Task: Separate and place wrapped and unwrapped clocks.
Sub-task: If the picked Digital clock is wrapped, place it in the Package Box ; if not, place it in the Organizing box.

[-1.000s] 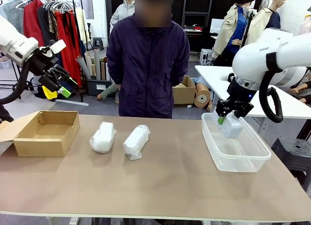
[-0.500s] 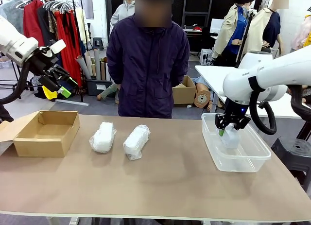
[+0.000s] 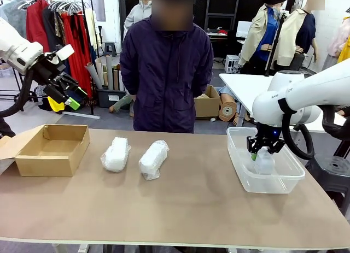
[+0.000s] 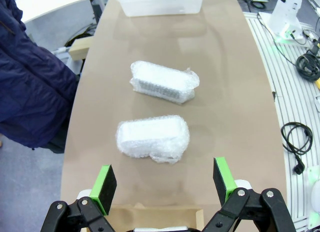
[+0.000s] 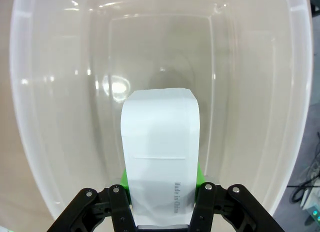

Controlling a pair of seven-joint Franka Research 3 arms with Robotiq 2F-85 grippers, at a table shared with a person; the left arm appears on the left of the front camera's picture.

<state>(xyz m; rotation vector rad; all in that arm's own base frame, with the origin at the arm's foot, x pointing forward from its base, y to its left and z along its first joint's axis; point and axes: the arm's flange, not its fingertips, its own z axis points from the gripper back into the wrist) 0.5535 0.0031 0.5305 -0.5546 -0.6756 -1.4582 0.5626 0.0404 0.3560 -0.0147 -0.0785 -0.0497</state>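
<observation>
Two bubble-wrapped clocks lie side by side on the brown table, one [image 3: 116, 153] [image 4: 153, 139] to the left of the other [image 3: 153, 159] [image 4: 163, 81]. The bare white clock [image 3: 263, 162] [image 5: 160, 152] hangs inside the clear plastic tub [image 3: 284, 182] [image 5: 45, 142] at the right, with my right gripper [image 3: 259, 153] [image 5: 161, 184] shut on it. My left gripper [image 3: 66, 88] [image 4: 164, 179] is open, raised high at the far left, above and beyond the cardboard box [image 3: 52, 149], looking down at the wrapped clocks.
A person in a dark jacket [image 3: 167, 67] stands at the far side of the table, arms down. The open cardboard box sits at the table's left end. A white table [image 3: 246, 89] and a stool [image 3: 331, 174] stand to the right.
My right gripper has lowered the bare white clock down into the clear tub and shifted a little right. The left arm and the wrapped clocks have not moved.
</observation>
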